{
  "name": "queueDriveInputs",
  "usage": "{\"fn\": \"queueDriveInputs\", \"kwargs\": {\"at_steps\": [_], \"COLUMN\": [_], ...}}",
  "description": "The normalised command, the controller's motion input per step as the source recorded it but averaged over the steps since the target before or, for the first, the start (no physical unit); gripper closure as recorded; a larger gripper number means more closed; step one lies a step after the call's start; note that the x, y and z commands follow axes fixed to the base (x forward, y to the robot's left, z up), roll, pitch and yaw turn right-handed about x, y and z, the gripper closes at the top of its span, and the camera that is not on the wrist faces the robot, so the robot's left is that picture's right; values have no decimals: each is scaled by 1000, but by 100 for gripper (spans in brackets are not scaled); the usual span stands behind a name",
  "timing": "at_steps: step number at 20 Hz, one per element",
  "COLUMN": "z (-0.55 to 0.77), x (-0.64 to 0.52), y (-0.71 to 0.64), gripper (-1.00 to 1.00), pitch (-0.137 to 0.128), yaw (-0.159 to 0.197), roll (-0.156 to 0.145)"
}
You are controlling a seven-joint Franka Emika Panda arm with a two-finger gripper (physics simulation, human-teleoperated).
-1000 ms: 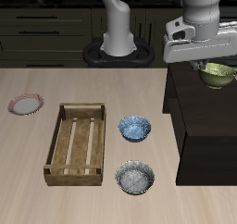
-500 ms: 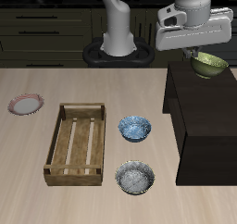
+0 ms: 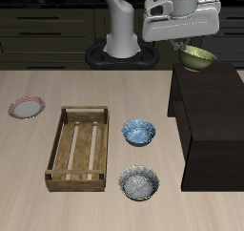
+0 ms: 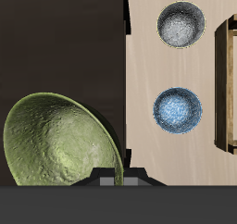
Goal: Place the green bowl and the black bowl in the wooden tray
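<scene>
My gripper (image 3: 193,50) is shut on the rim of the green bowl (image 3: 197,57) and holds it in the air above the back edge of the black box (image 3: 210,120). In the wrist view the green bowl (image 4: 57,143) hangs tilted close to the camera, olive outside with a pale yellowish inside. The black bowl (image 3: 139,184) rests on the table near the front edge, beside the wooden tray (image 3: 78,148). It also shows in the wrist view (image 4: 180,24). The wooden tray holds nothing; only its edge (image 4: 227,89) shows in the wrist view.
A light-blue patterned bowl (image 3: 139,132) sits beside the tray, farther back than the black bowl; it shows in the wrist view (image 4: 177,111) too. A small pink-rimmed plate (image 3: 27,108) lies on the table beyond the tray's far side. The tall black box stands beside the bowls.
My gripper has risen and moved with the green bowl from over the black box toward the table's middle, closer to the tray's side.
</scene>
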Motion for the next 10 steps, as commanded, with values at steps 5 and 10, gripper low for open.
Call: {"fn": "queueDriveInputs", "kwargs": {"at_steps": [5, 10], "z": [135, 139], "x": [-163, 26], "y": [-484, -770], "gripper": [100, 100], "pitch": [-45, -28], "yaw": [39, 2], "roll": [7, -58]}}
